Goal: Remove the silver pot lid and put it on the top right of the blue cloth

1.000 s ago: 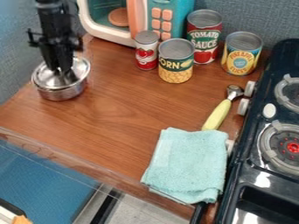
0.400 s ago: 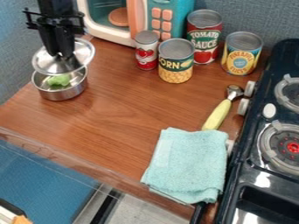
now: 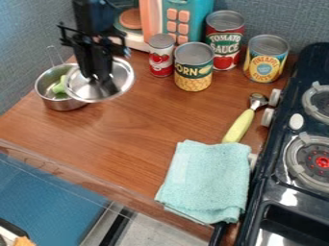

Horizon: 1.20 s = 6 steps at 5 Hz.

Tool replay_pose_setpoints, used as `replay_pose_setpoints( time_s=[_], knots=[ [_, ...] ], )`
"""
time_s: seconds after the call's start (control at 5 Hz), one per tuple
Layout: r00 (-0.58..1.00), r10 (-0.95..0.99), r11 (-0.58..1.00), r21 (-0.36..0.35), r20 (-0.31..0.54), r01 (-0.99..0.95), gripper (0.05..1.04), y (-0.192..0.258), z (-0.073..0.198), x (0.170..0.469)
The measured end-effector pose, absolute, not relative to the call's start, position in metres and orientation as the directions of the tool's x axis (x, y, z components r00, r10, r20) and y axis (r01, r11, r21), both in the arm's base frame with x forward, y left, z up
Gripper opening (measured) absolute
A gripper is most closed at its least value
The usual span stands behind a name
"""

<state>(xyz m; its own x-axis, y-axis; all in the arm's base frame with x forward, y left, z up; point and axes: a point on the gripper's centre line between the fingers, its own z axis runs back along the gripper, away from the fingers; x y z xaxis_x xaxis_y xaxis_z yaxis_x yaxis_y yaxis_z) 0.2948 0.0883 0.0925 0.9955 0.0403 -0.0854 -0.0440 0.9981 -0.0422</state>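
on the corn can (image 3: 193,67) i read "corn" across its label. on the red can (image 3: 224,43) behind the corn can and to its right, i make out "tomato sauce". on the yellow and blue can (image 3: 265,60) farther to the corn can's right, i read "pineapple slices". left of the corn can, the small can's (image 3: 160,57) print is too small for me.

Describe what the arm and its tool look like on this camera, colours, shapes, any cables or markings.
The arm is black, a thick, blocky shape. The tool is black too, narrower than the arm, with a thin black crosspiece jutting out to both sides near its top and small prongs at the ends. I can't make out any cables or markings.
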Motion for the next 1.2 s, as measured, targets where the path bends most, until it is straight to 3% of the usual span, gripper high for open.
replay_pose_setpoints(
  time_s=[1.2],
  knots=[
    [0.995,-0.037,0.999,0.019,-0.094,0.039,0.278,0.002,0.049,0.309]
  ],
)
